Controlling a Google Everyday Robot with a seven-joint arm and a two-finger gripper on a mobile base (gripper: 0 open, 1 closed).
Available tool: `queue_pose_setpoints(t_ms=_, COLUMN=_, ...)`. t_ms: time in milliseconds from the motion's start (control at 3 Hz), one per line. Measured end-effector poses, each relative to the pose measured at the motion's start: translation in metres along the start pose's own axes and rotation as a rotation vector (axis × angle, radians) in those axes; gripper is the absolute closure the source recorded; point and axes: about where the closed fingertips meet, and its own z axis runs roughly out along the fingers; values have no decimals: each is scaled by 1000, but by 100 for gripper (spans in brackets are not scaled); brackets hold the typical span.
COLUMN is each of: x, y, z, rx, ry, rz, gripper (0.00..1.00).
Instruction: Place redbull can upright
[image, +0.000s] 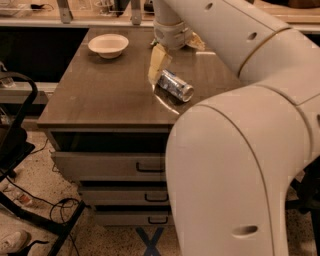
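The redbull can (175, 86) lies on its side on the brown tabletop (100, 95), a slim silver-and-blue can with one end toward the table's front right. My gripper (154, 74) hangs down from the wrist (170, 32) just to the left of the can's far end, close to the tabletop and right beside the can. I cannot tell whether it touches the can. The can is not held.
A cream bowl (108, 45) stands at the back left of the tabletop. The pale shape beside the wrist is my gripper's other finger. My large arm (240, 150) fills the right side. Drawers (115, 167) are below, and a dark frame (20, 150) and cables are on the floor at left.
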Motion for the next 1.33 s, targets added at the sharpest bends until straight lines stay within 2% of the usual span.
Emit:
queue_pose_setpoints(t_ms=667, x=10, y=26, z=16, rx=-135, ry=13, rz=-13, gripper=0)
queue_pose_setpoints(t_ms=1000, x=6, y=29, z=24, rx=-198, ry=-35, rz=-10, gripper=0)
queue_pose_setpoints(t_ms=1333, x=4, y=24, z=29, rx=-226, ry=-61, rz=-2, gripper=0)
